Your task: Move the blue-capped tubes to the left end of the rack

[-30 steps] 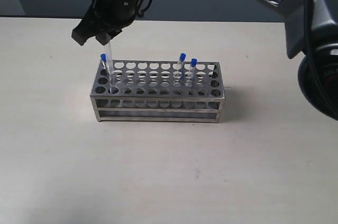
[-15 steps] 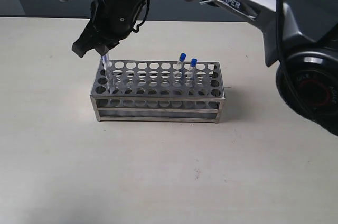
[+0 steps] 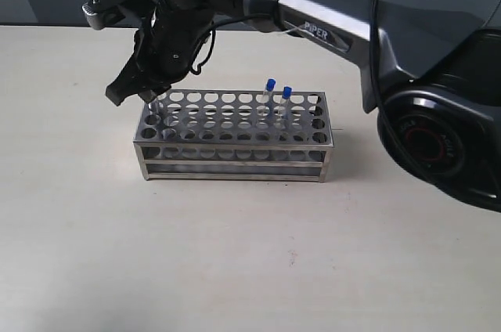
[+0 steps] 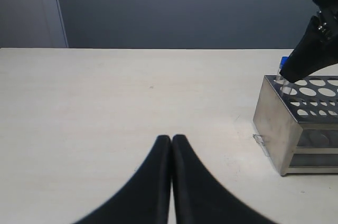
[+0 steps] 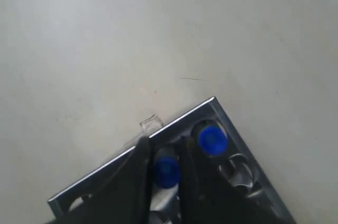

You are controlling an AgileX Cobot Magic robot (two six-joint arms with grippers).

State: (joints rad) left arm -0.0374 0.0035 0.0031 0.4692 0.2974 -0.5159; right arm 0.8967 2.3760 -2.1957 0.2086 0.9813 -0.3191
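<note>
The silver rack (image 3: 235,138) stands mid-table. My right gripper (image 3: 145,95) reaches across to the rack's left end, shut on a blue-capped tube (image 5: 167,171) whose clear body (image 3: 155,106) sits low in a hole. In the right wrist view, right gripper (image 5: 163,147) shows a finger on either side of that cap. A second blue-capped tube (image 5: 212,140) stands in the corner hole beside it. Two more blue-capped tubes (image 3: 270,86) (image 3: 286,94) stand toward the right end. My left gripper (image 4: 171,140) is shut on nothing, low over the table, left of the rack (image 4: 296,123).
The right arm (image 3: 329,27) stretches over the rack's back from the right. Its base (image 3: 438,144) stands at the right edge of the table. The beige table (image 3: 235,254) lies in front of the rack.
My right gripper has come down at the rack's left end, lowering the held tube deeper into its hole. The other tubes have not moved.
</note>
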